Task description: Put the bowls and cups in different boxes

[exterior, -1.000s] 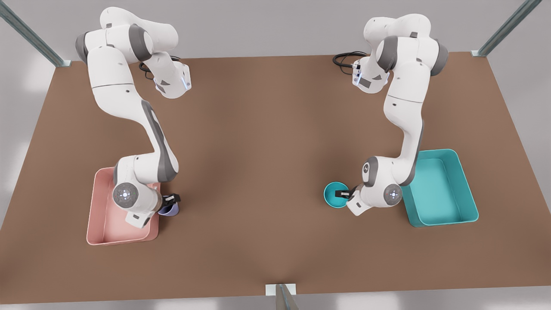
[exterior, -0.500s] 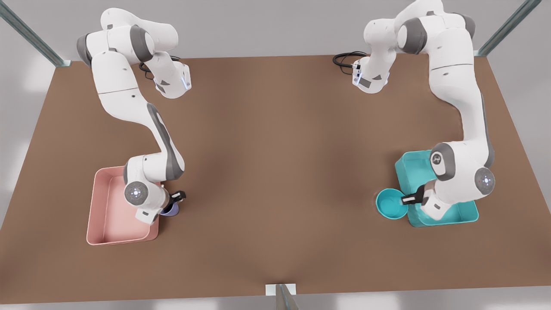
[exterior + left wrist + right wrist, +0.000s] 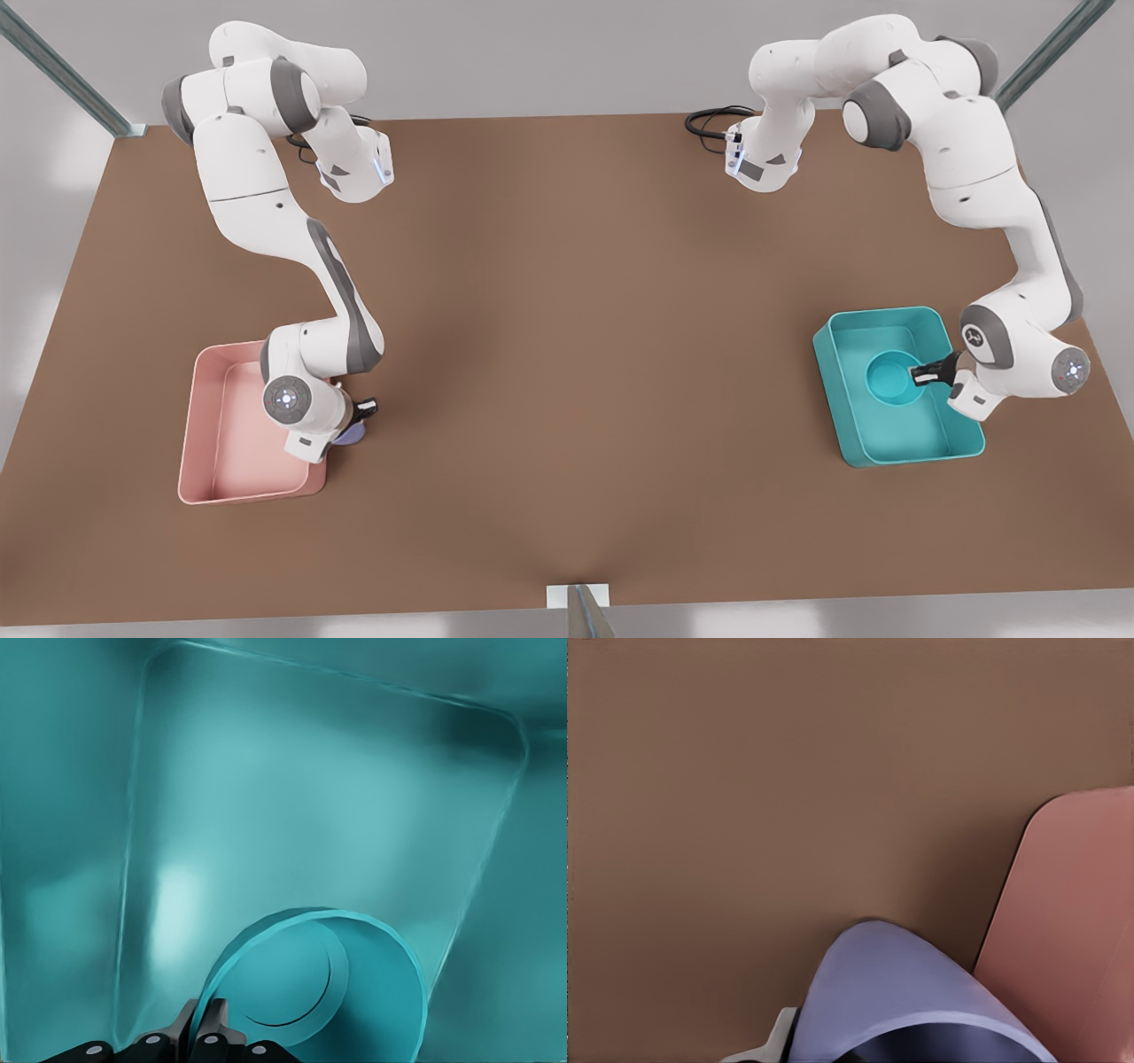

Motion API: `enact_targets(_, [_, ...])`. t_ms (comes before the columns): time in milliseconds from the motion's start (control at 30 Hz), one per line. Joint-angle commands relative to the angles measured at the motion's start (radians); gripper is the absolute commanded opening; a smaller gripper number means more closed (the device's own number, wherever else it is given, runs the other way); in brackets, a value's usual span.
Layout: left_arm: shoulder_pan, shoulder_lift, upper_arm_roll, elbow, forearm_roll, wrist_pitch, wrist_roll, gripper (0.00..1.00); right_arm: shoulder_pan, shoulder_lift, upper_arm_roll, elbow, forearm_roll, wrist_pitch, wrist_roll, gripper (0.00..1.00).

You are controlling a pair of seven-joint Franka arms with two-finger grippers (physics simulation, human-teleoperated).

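Left end effector (image 3: 921, 373) gripping round teal bowl (image 3: 890, 376); right end effector (image 3: 359, 412) gripping tapered lavender cup (image 3: 351, 433).

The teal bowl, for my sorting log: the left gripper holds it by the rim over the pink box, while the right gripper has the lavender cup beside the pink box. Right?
Not quite. The teal bowl is over the teal box, not the pink one, as the front view shows. The rest holds: the left gripper grips its rim, and the right gripper has the lavender cup beside the pink box.

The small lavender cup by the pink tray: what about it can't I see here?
- Front view: the small lavender tapered cup is mostly covered by the arm's wrist; upright or tilted, cannot tell.
- Right wrist view: the cup is cut by the picture's edge; right claw's grip hidden.
- Whether it touches the pale pink rectangular tray: unclear.
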Motion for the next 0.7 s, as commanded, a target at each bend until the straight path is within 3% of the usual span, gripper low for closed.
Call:
enact_targets(0, [0.0, 0.012, 0.0, -0.004, -0.001, 0.089, 0.237, 0.21, 0.002, -0.003, 0.001, 0.002, -0.004, -0.005, -0.006, 0.21])
enact_targets(33, [0.0, 0.015, 0.0, -0.002, 0.001, 0.089, 0.237, 0.39, 0.008, -0.013, 0.001, 0.007, -0.004, -0.008, -0.007, 0.21])
enact_targets(67, [0.0, 0.014, -0.001, -0.002, -0.001, 0.086, 0.235, 1.0, 0.008, -0.029, 0.001, 0.027, -0.003, -0.043, -0.009, 0.21])
enact_targets(200, [0.002, -0.005, -0.006, 0.01, 0.007, 0.072, 0.238, 1.0, -0.02, -0.198, -0.01, 0.048, 0.008, -0.141, -0.199, 0.21])
enact_targets(333, [-0.044, -0.189, -0.006, 0.067, 0.128, -0.24, 0.079, 1.0, -0.153, -0.232, -0.013, 0.159, -0.003, -0.258, -0.403, 0.21])
enact_targets(367, [-0.093, -0.27, -0.015, 0.099, 0.137, -0.348, -0.004, 1.0, -0.172, -0.229, -0.025, 0.157, -0.004, -0.258, -0.434, 0.21])
enact_targets(467, [-0.095, -0.454, -0.262, 0.107, 0.287, -0.394, -0.079, 1.0, -0.175, -0.165, -0.051, 0.157, -0.061, -0.247, -0.44, 0.21])
enact_targets(667, [-0.087, -0.491, -0.316, 0.197, 0.277, -0.541, -0.11, 1.0, -0.176, 0.007, -0.057, 0.157, -0.087, -0.106, -0.434, 0.21])
